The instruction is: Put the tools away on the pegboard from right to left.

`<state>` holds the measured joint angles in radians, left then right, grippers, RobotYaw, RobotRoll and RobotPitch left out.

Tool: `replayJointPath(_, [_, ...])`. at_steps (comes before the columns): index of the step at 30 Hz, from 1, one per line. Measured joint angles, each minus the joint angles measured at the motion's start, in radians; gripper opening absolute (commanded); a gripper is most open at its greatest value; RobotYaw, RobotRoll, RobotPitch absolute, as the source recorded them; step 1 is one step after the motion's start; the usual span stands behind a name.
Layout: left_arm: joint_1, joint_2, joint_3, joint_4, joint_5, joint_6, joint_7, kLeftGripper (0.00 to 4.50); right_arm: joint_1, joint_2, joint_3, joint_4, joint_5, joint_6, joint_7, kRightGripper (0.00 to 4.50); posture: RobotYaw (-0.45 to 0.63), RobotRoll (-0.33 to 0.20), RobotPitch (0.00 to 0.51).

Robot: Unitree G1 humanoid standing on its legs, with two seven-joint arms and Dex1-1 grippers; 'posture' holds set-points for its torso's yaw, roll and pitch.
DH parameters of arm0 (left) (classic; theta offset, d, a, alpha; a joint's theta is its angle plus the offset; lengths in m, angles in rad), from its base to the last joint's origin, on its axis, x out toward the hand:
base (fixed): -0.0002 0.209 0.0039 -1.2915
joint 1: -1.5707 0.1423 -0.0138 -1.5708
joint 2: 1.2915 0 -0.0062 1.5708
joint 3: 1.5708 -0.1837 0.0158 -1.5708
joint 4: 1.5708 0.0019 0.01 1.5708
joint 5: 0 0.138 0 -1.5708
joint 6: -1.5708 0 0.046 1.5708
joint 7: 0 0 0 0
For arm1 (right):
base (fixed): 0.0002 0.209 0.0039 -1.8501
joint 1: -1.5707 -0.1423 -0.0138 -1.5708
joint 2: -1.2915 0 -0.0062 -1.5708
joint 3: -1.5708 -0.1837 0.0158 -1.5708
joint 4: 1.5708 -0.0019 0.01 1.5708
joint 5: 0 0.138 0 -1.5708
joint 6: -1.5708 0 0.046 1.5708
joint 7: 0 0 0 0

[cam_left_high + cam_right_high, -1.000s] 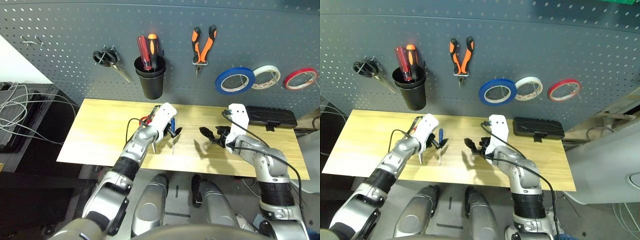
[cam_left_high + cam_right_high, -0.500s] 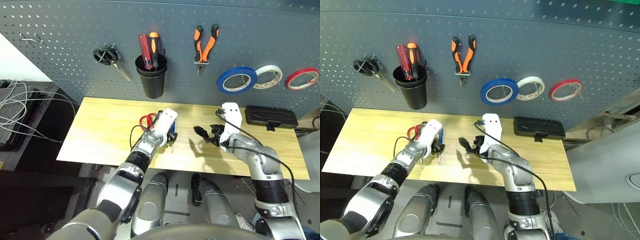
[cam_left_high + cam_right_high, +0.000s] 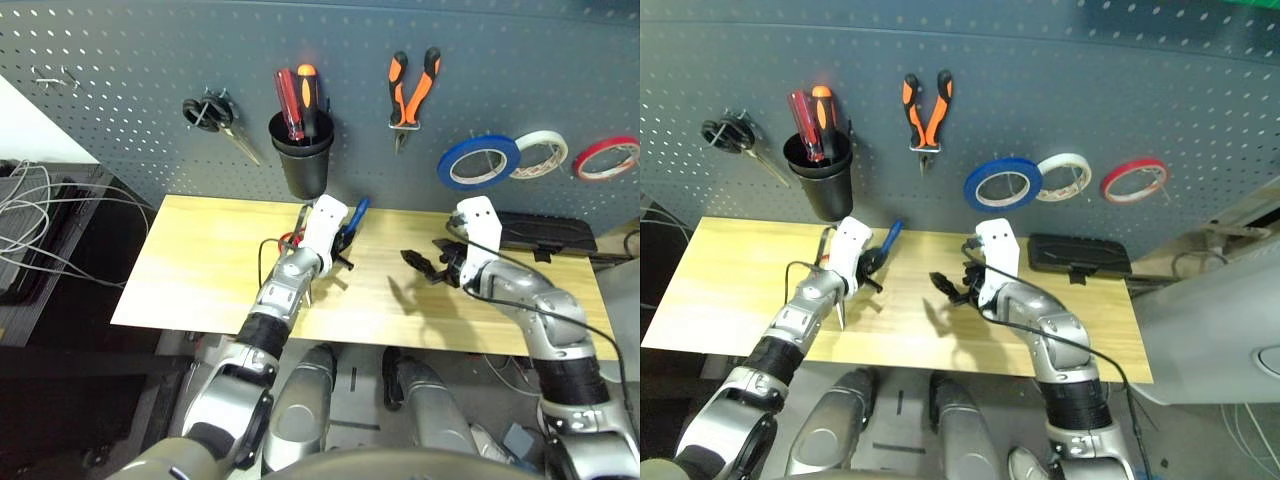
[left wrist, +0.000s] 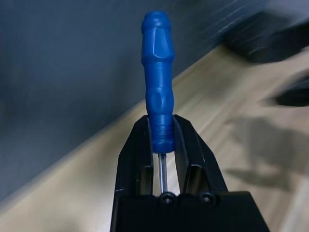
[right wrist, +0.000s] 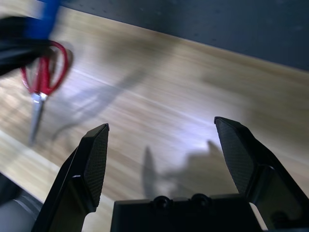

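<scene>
Since a second ago our left end effector (image 3: 343, 232) has lifted the blue-handled screwdriver (image 3: 357, 212) off the bench (image 3: 200, 270), where it had lain flat, and now carries it raised with the handle aimed up toward the pegboard (image 3: 130, 90).

In the head camera's view, our right end effector (image 3: 422, 266) hangs released above the middle of the bench, jaws spread and holding nothing. On the pegboard the orange-and-black pliers (image 3: 412, 88) hang from a hook, with the blue tape ring (image 3: 477, 162) lower to their right, followed by a white tape ring (image 3: 541, 152) and a red tape ring (image 3: 605, 158). A black cup (image 3: 303, 155) holding red and orange-handled screwdrivers (image 3: 298, 100) sits left of the pliers, and black-handled scissors (image 3: 215, 120) hang further left. A flat black case (image 3: 545, 232) lies at the bench's far right edge. The red-handled scissors (image 3: 291, 240) peek out on the bench just behind our left wrist.

In the left wrist view, both black fingers (image 4: 140, 154) are clamped on the lower end of the screwdriver's blue handle, its thin metal shaft running back between them.

In the right wrist view, the two fingers (image 5: 94, 164) stand wide apart over bare wood; the red-handled scissors lie flat on the bench beyond, closed, near the blurred left end effector.
</scene>
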<state>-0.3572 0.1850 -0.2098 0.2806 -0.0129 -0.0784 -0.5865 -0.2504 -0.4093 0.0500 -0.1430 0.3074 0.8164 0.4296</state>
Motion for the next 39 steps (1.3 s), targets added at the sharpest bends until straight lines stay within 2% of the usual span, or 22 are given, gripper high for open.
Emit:
replayJointPath(7, [0.058,0.101,-0.001,-0.253,-0.107,0.052,-0.139,0.49,-0.018,-0.048,0.072,0.032,-0.060,-0.112,0.088,4.50,0.14,0.000,0.236])
replayJointPath(11, [0.046,0.101,0.017,-0.360,-0.179,0.127,-0.146,0.49,-0.051,-0.046,0.108,0.030,-0.088,-0.229,0.141,4.50,0.14,0.000,0.235])
replayJointPath(19, [-0.204,0.021,0.180,-0.523,-0.350,0.268,0.003,0.49,-0.128,0.005,0.125,-0.017,-0.081,-0.388,0.222,4.50,0.15,0.000,0.236])
replayJointPath(27, [-0.347,0.017,0.321,-0.513,-0.408,0.274,0.120,0.49,-0.189,0.066,0.123,-0.021,-0.077,-0.422,0.231,4.50,0.15,0.000,0.234])
replayJointPath(35, [-0.335,0.054,0.361,-0.403,-0.348,0.164,0.159,0.49,-0.238,0.113,0.122,-0.018,-0.076,-0.465,0.234,4.50,0.15,0.000,0.233])
replayJointPath(39, [-0.296,0.049,0.351,-0.371,-0.337,0.138,0.161,0.49,-0.262,0.134,0.121,-0.007,-0.076,-0.484,0.229,4.50,0.15,0.000,0.234])
